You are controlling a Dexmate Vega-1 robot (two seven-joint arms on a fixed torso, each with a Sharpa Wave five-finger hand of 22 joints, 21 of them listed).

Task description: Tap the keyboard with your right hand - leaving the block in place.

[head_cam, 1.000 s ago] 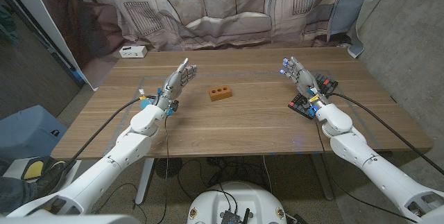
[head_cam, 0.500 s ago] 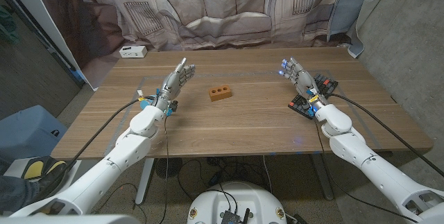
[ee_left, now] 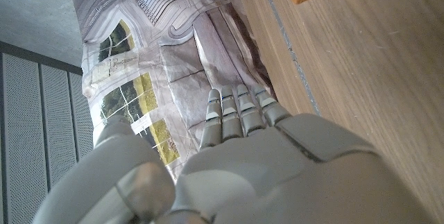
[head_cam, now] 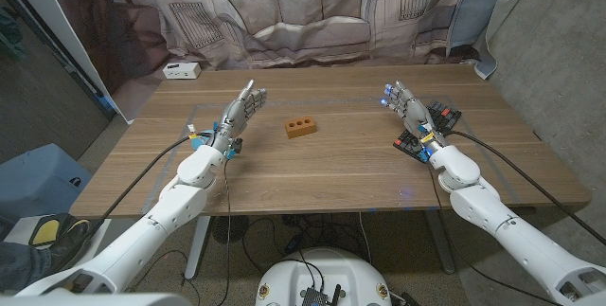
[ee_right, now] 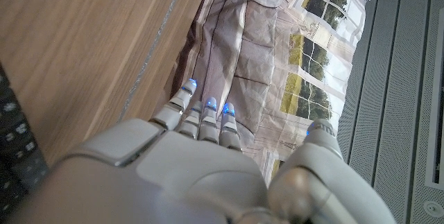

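My right hand (head_cam: 407,104) is raised with its fingers extended and apart, holding nothing, its wrist high over the middle of the small black keyboard with red and blue keys (head_cam: 428,128), which lies near the right edge of the wooden desk (head_cam: 312,169). The orange rectangular block with three holes (head_cam: 300,128) sits near the desk's middle, well apart from both hands. My left hand (head_cam: 239,113) is likewise raised, fingers straight, empty, left of the block.
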